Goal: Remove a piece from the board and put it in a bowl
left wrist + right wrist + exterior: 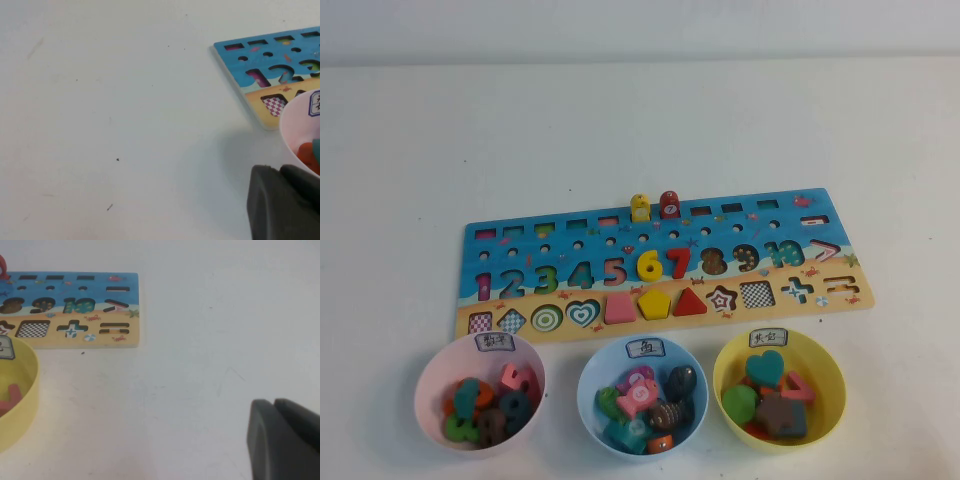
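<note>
the piece [620, 307] sat in its slot on the board [665, 262], beside the yellow pentagon [654, 303]. the bowl [779, 388] stood near the board's right end. you had the left gripper [285, 202] and the right gripper [282, 437] low over the worktop [640, 130]; their jaws were closed.

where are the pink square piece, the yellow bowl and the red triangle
pink square piece [619, 308], high view, its top face
yellow bowl [830, 368], high view, right rim
red triangle [689, 303], high view, its middle
</note>
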`<state>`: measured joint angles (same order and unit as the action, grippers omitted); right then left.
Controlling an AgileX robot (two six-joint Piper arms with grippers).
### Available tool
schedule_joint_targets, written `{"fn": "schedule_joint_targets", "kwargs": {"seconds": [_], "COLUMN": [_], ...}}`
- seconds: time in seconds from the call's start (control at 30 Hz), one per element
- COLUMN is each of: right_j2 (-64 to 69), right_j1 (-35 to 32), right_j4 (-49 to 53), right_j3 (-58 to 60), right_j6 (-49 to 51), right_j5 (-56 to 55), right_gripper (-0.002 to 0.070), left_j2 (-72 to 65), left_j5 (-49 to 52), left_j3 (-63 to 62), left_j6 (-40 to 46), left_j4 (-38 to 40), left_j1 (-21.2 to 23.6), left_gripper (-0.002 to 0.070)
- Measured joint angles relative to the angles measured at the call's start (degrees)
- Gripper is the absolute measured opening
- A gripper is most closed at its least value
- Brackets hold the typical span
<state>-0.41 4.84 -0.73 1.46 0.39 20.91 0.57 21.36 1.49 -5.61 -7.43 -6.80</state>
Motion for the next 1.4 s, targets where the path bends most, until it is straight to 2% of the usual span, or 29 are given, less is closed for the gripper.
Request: {"fn": "schedule_joint_targets", "kwargs": {"seconds": [0.67, 1.23, 1.4], "right_j2": [0.00, 0.00, 0.00], "right_j1": [0.00, 0.00, 0.00], "right_j4": [0.00, 0.00, 0.00], "right_j3": [0.00, 0.00, 0.00], "right_j6": [0.00, 0.00, 0.00], "right_j5": [0.00, 0.00, 0.00], "right_gripper": [-0.0020, -0.0019, -0.0019], "left_j2": [0.00, 0.00, 0.00], "left_j5": [-2.18, -11.07, -14.63], "left_j3": [0.00, 0.00, 0.00], "left_j6": [-0.29, -15.89, -17.44], "left_j4": [0.35, 15.03, 15.57], "left_j1": [0.00, 0.00, 0.00], "left_gripper": [0.0000, 0.0000, 0.0000]}}
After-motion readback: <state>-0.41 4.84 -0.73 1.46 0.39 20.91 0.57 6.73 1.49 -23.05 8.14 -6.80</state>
